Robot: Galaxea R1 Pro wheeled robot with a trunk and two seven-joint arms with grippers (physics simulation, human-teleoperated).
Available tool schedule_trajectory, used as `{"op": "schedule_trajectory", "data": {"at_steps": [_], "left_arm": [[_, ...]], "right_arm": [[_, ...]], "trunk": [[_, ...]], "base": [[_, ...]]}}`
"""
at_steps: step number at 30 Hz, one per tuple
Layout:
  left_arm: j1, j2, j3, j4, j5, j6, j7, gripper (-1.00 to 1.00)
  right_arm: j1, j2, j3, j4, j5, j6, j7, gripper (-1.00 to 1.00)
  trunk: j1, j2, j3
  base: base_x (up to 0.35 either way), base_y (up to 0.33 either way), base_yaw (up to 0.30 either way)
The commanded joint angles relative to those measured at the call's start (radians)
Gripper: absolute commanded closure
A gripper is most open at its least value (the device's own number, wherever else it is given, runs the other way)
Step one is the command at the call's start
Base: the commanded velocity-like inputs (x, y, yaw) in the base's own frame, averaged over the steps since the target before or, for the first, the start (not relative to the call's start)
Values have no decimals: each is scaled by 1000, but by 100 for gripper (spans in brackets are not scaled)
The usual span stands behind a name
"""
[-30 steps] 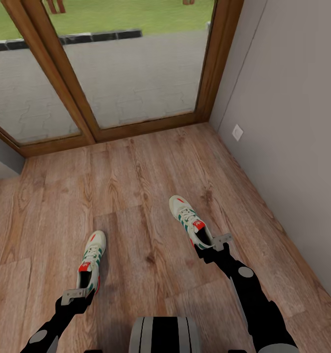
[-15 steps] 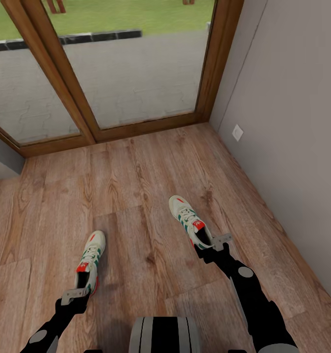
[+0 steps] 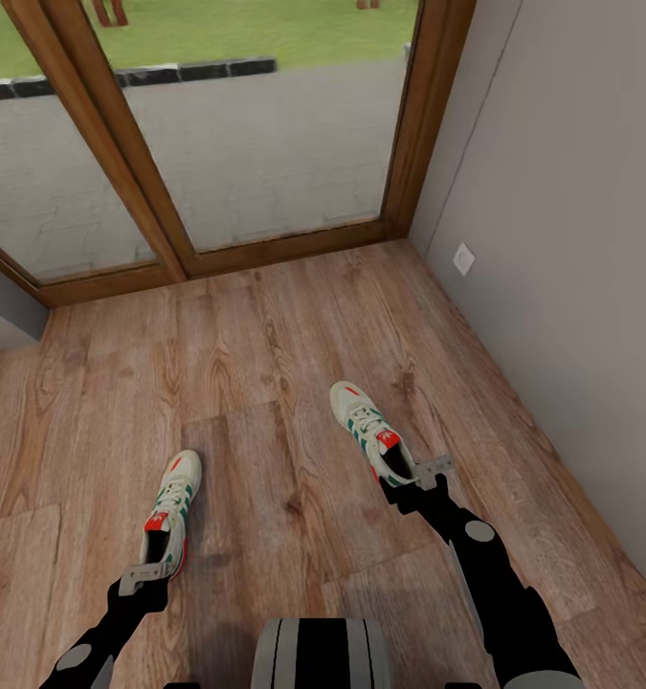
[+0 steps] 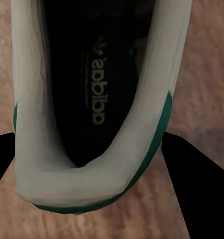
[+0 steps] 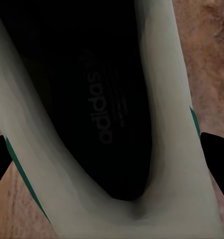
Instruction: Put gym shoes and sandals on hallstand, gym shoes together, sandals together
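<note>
Two gym shoes are counted on the corridor floor (image 3: pixel 265 383): one gym shoe (image 3: pixel 169 512) at about seven o'clock in the head view, the other gym shoe (image 3: pixel 372 431) at about five o'clock (each white with green stripes and red-orange accents). Two robot arms are seen, one at each shoe's heel. One wall outlet (image 3: pixel 464 258) is counted at two o'clock. Two glazed door panels are counted at twelve o'clock, set in one wooden frame (image 3: pixel 131 172).

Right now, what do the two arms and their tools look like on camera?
Both arms are matte black with light-grey round joint caps. Each ends in a black wrist carrying a flat grey metal crossbar with small holes: left tool, right tool. The fingers read as plain black slabs in the wrist views. No cables or markings are visible.
</note>
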Motion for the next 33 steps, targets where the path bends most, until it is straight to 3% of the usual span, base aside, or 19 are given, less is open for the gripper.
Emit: {"op": "schedule_trajectory", "data": {"at_steps": [1, 27, 33], "left_arm": [[-1, -1, 8, 1, -13, -5, -6, 100], [0, 1, 10, -5, -9, -7, -7, 100], [0, 1, 8, -10, -12, -6, -7, 100]], "right_arm": [[0, 1, -4, -2, 8, 3, 9, 100], [0, 2, 0, 1, 8, 3, 9, 100], [0, 2, 0, 6, 9, 2, 9, 100]], "trunk": [[0, 0, -1], [0, 0, -1], [-3, 1, 23]], "base": [[0, 0, 0], [0, 0, 0], [0, 0, 0]]}}
